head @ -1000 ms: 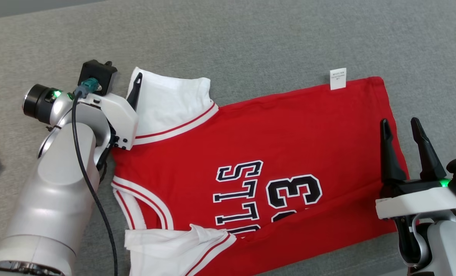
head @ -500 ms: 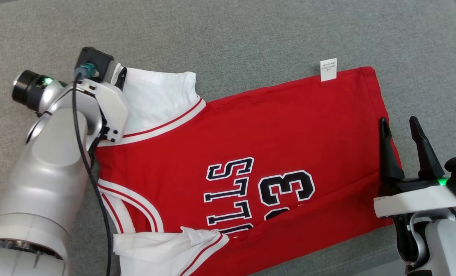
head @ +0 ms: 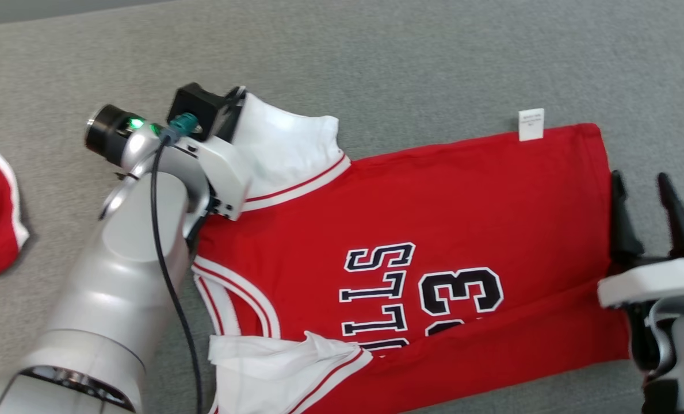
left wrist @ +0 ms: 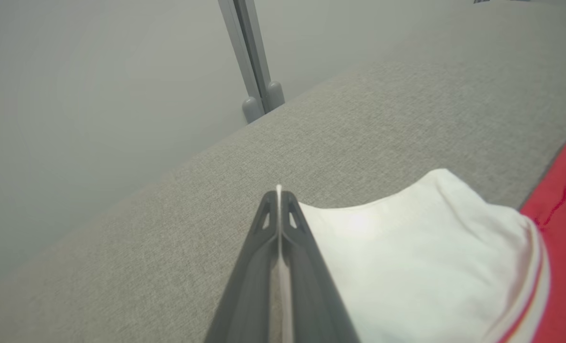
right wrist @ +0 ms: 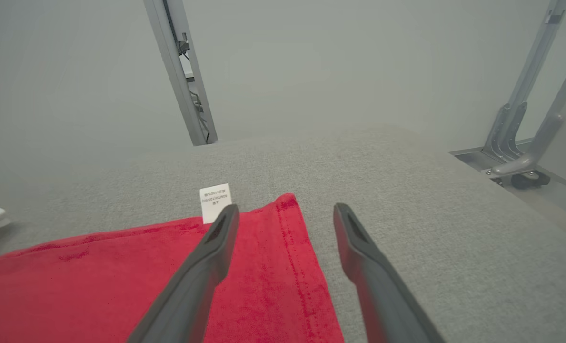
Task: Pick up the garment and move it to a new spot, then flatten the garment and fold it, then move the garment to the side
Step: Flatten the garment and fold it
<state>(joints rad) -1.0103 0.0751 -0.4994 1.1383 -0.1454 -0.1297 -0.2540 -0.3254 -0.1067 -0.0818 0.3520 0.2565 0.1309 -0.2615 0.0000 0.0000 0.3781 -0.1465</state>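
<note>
Red jersey (head: pixel 462 201), white sleeve (head: pixel 284 144) | pinched in left gripper (left wrist: pixel 279 196) | grey woven surface (head: pixel 376 57)

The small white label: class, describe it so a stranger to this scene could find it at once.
On the grey fabric surface lies a spread red jersey with dark lettering. Follow its far edge to the corner by the open right claw, where the label pokes onto the grey. It is a tiny printed rectangle, unlike the big white sleeves opposite.

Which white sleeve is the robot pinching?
The far sleeve, top of the head view: the left gripper has its jaws shut on it. The near sleeve lies untouched.
</note>
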